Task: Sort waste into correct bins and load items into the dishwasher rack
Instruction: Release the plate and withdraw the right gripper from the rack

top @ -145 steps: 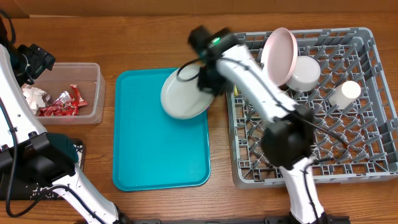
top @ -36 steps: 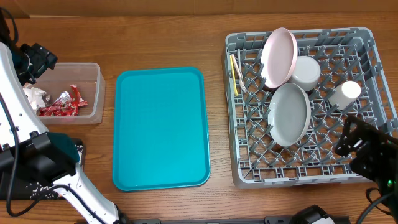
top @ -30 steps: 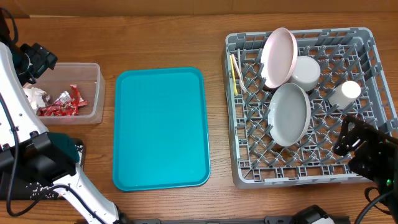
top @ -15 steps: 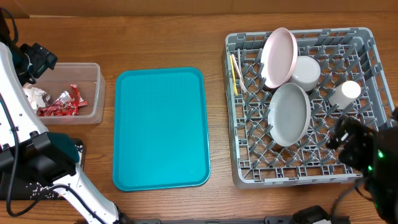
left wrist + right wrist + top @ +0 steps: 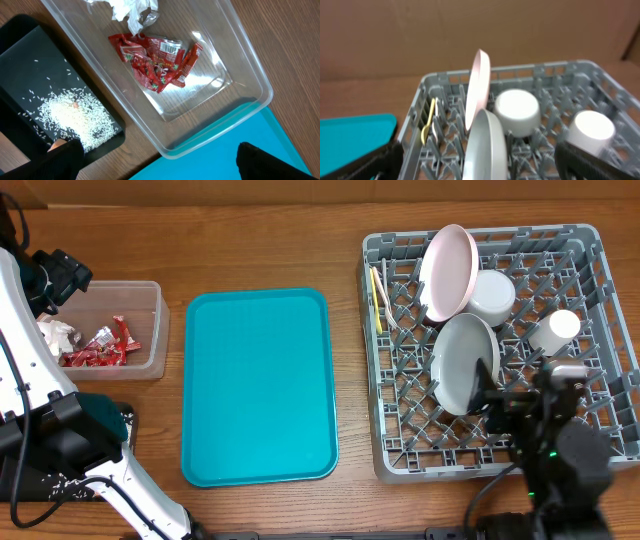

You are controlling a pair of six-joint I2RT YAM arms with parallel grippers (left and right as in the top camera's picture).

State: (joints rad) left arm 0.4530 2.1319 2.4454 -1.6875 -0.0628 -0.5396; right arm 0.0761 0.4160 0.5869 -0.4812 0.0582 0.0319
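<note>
Left gripper (image 5: 159, 150), fingers spread wide and holding nothing, hangs above the clear plastic tub (image 5: 150, 330), which sits just left of the teal serving tray (image 5: 258, 385). Inside the tub lie a cluster of red foil wrappers (image 5: 157, 65) and, at the end farther from the teal tray, a crumpled white napkin (image 5: 132, 10). A black tray (image 5: 30, 75) lies just in front of the tub; it holds a scatter of white rice grains (image 5: 70, 115) with a tiny orange piece (image 5: 75, 104) among them. The right gripper (image 5: 480, 160) is likewise spread open and empty, poised over the near part of the grey dishwasher rack (image 5: 600, 240), which stands just right of the teal tray. In the rack, a yellow piece of cutlery (image 5: 377, 295) stands in the column nearest the teal tray. A pale pink plate (image 5: 448, 270) stands on edge a little farther from the tray, with a grey plate (image 5: 460, 365) on edge just in front of it. A whitish bowl (image 5: 492, 298) sits upside down beside the pink plate, on its far side from the tray, and a small white cup (image 5: 558, 328) stands farther out again.
</note>
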